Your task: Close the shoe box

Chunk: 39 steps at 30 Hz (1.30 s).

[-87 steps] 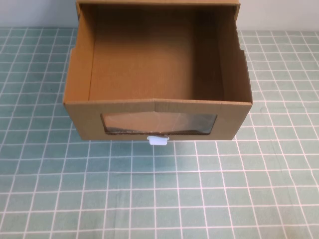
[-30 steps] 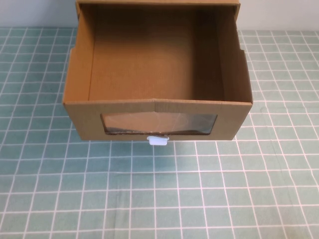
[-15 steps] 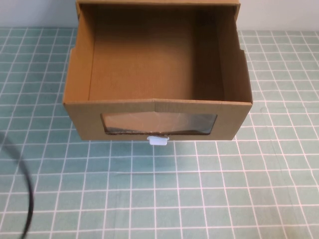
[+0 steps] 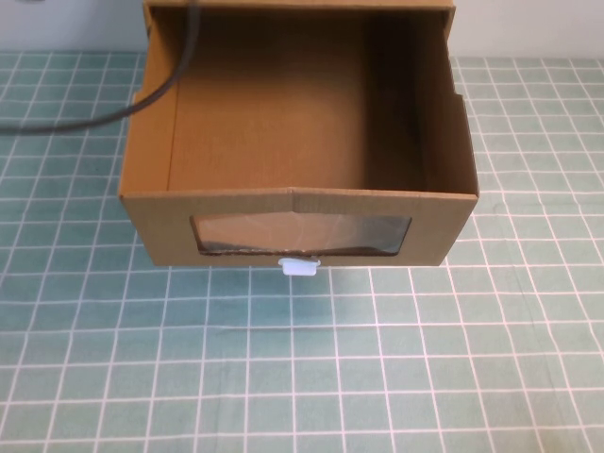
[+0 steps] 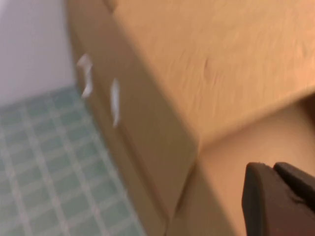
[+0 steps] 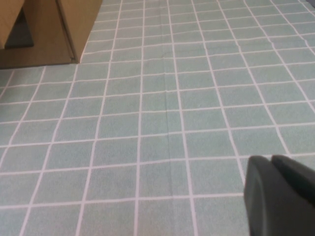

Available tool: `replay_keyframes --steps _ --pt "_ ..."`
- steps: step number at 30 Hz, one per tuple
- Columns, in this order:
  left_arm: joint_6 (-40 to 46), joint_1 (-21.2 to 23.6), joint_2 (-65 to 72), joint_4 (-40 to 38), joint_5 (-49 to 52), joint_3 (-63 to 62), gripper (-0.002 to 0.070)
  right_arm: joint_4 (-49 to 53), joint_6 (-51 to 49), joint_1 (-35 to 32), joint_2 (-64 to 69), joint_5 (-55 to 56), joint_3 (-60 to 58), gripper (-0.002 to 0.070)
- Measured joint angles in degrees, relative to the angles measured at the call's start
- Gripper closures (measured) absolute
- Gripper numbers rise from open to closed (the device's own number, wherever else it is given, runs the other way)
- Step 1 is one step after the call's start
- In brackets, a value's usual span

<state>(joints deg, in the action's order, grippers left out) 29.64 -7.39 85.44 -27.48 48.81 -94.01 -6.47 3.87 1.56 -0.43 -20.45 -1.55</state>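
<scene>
The left gripper (image 5: 280, 201) showed only as a dark edge in its own wrist view, hanging close against the brown cardboard of the shoe box (image 4: 297, 156). Whether that gripper was spread or pressed together could not be told. In the high view the gripper itself was out of sight; only a thin dark cable (image 4: 142, 94) curved in from the left edge, crossed the box's left wall and rose over the far left corner of the interior.

The right gripper (image 6: 280, 196) was likewise only a dark corner in its wrist view, and its state could not be told either. It hung over the green gridded surface (image 4: 302, 368), well apart from the box, whose lower corner (image 6: 47, 32) appeared at the far edge of that view.

The shoe box stood in the far middle of the surface. Its drawer was pulled out toward the robot's side, so the bare brown interior lay open to the camera with nothing in it. The far end of the drawer sat under the outer sleeve at the top of the high view. The front panel faced the robot and carried a clear rectangular window (image 4: 302, 233), somewhat wrinkled and reflective. Just below the window, at the bottom edge of the front panel, a small white pull tab (image 4: 299, 266) stuck out over the surface. The top edge of the front panel had a slight crease near its middle.
</scene>
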Motion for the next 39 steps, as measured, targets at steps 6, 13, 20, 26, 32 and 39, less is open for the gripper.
replay_keyframes --steps 6,13,20,26,32,39 --pt "1.99 -4.30 13.03 -0.44 0.76 -13.71 0.0680 0.00 0.00 0.00 0.00 0.00 0.00 0.0688" --pt "5.48 -4.88 20.87 -5.43 1.47 -19.81 0.0680 -0.11 0.00 0.00 0.00 0.00 0.00 0.0688" --pt "7.37 -4.88 23.46 -7.94 1.58 -20.15 0.0680 -0.11 0.00 0.00 -0.10 0.00 0.00 0.0688" --pt "7.49 -4.88 23.68 -8.07 1.93 -20.39 0.0680 -9.93 0.00 0.00 -0.09 9.24 0.00 0.0688" --pt "7.59 -4.88 23.68 -8.33 2.35 -20.42 0.0680 -30.35 0.00 0.00 -0.09 21.60 0.00 0.0688" --pt "7.59 -4.88 23.80 -8.69 2.35 -20.51 0.0680 -35.73 -0.11 0.00 0.82 11.64 4.74 0.0687"
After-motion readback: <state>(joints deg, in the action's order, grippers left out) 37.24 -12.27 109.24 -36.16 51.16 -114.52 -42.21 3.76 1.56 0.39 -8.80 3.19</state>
